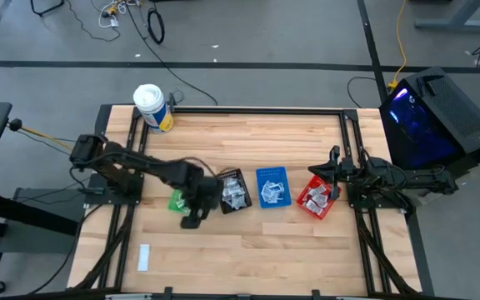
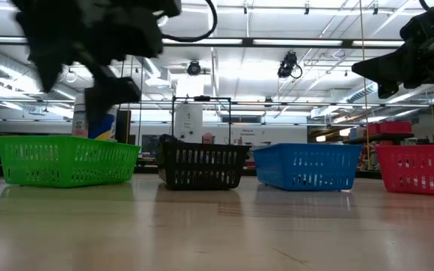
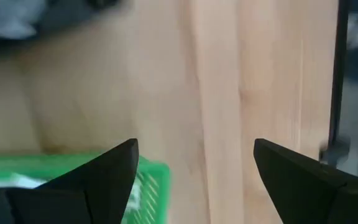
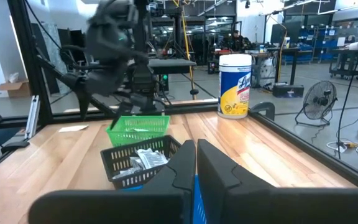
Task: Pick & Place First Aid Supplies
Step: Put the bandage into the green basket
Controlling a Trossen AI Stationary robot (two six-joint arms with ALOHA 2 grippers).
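The pale, long-planked wooden bench (image 1: 248,250) is smooth and faintly glossy under me, carrying a row of four small plastic lattice-walled baskets: green (image 1: 176,202), black (image 1: 234,192), blue (image 1: 272,187) and red (image 1: 316,198). My left fingers (image 1: 192,218) hang spread and empty just past the green basket's near edge, bare wood between the two dark wedge-shaped tips (image 3: 114,171) in my left wrist view. I judge I am between picks: something has just been let go at the green basket, or I am turning to fetch more. My right fingers (image 1: 333,155) are clenched on nothing, waiting beside the red basket. The first aid supplies, crinkly white and silvery sachets (image 1: 237,195), lie heaped in the black, blue and red baskets. One flat white strip packet (image 1: 144,257) lies alone on the bench, well apart towards the near left corner; reaching it calls for a low, flat pinch.
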